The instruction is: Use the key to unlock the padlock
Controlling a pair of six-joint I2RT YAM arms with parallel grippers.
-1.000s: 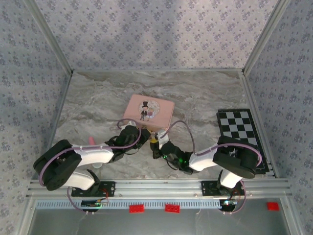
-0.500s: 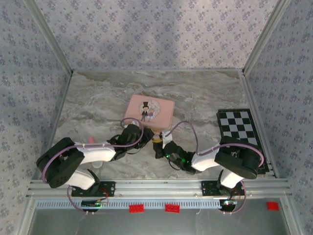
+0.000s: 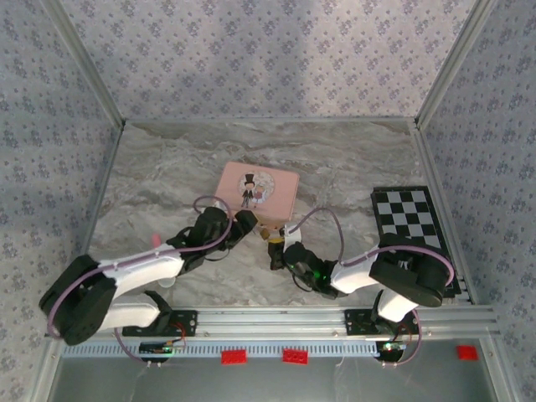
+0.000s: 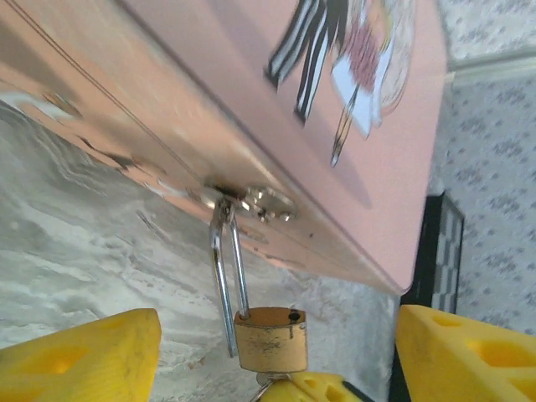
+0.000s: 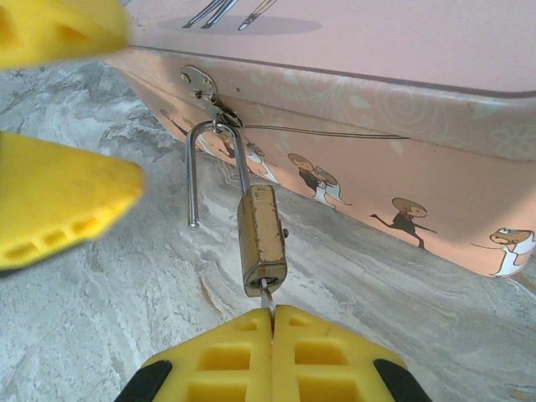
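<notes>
Two arms meet at the near side of the pink tin (image 3: 255,188). From above, the left gripper (image 3: 243,224) sits by the tin's near edge. The right gripper (image 3: 276,251) sits a little in front of that edge. The padlock (image 3: 270,235) is a tiny gold dot between them, close to the tin. It is too small here to tell more.

From the left wrist, the padlock's shackle (image 4: 224,268) is hooked through the clasp (image 4: 264,201) on the tin's side. That hook keeps the lock close to the tin. The left fingers (image 4: 84,356) stand wide apart, one on each side of the lock. They hold nothing.

From the right wrist, the right gripper's two pads are pressed tight together on the key (image 5: 265,295). Its thin blade goes into the end of the lock farthest from the tin. Holding it in line like this lets the wrist turn it. One leg of the shackle ends in the air beside the gold body, not inside it. So I think the lock is open now, though it is hard to be sure.
</notes>
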